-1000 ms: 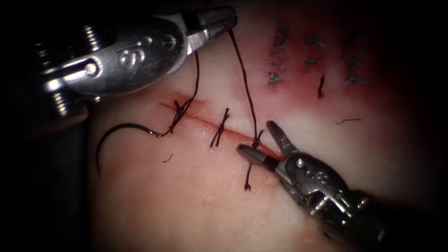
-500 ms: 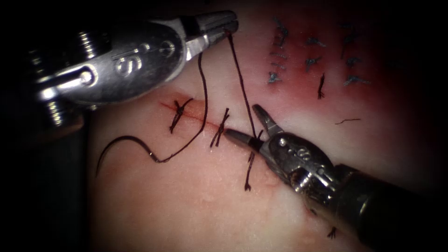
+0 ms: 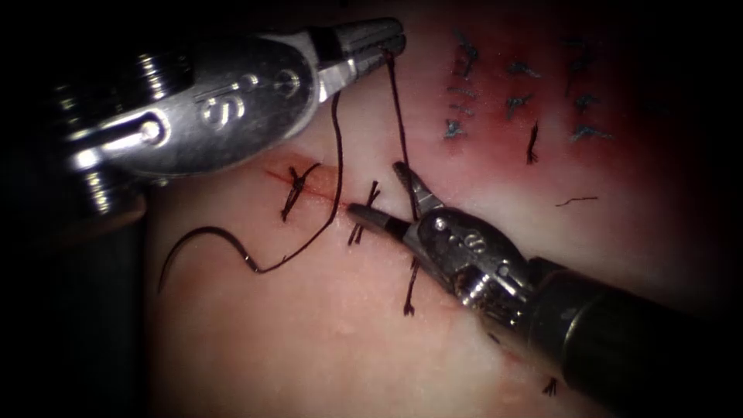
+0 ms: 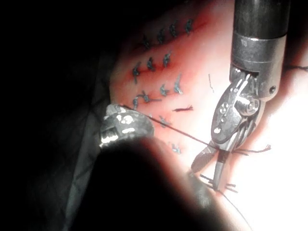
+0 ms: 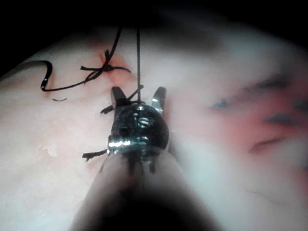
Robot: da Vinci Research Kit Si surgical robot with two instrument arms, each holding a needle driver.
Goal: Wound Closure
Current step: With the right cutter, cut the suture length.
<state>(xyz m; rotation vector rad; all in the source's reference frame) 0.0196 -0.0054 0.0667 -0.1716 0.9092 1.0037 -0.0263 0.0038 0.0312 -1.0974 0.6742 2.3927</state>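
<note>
Needle (image 3: 193, 238): dark, curved, lying flat on tissue (image 3: 309, 340) left of cut (image 3: 317, 187), free of both tools, not in tissue.
Thread (image 3: 398, 116): dark, taut from left tool (image 3: 379, 42) down between open jaws of right tool (image 3: 387, 197); slack strand trailing to needle.

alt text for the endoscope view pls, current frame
The left arm's steel tool holds taut dark thread running down to the red cut in pale tissue, where the right arm's tool straddles it with jaws open. The curved dark needle lies free on the tissue, left of the cut.
</note>
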